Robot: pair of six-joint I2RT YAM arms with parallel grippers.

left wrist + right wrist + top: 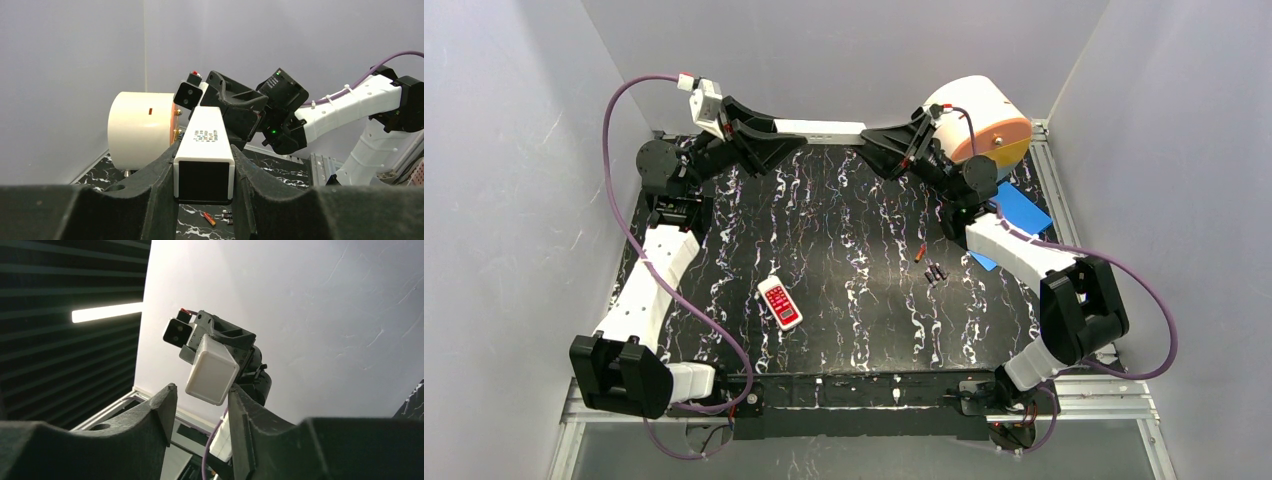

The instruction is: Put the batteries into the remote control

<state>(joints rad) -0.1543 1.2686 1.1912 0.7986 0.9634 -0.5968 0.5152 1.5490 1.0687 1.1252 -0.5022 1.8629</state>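
Observation:
The long white remote control (832, 131) hangs level above the far edge of the table. My left gripper (792, 137) is shut on its left end; in the left wrist view the bar (205, 137) sits tight between my fingers with its dark end facing the camera. My right gripper (876, 142) is open at the bar's right end; in the right wrist view that end (212, 370) lies just beyond my fingertips, close to the right finger (240, 405). The batteries lie on the table: one red-orange (918, 253), black ones (935, 273), also showing below the bar in the left wrist view (209, 218).
A shorter white remote with a red button face (780, 302) lies mid-table. A white and orange drum (980, 120) stands at the back right, also in the left wrist view (140, 130). A blue sheet (1022, 210) lies by the right arm. Walls close in on three sides.

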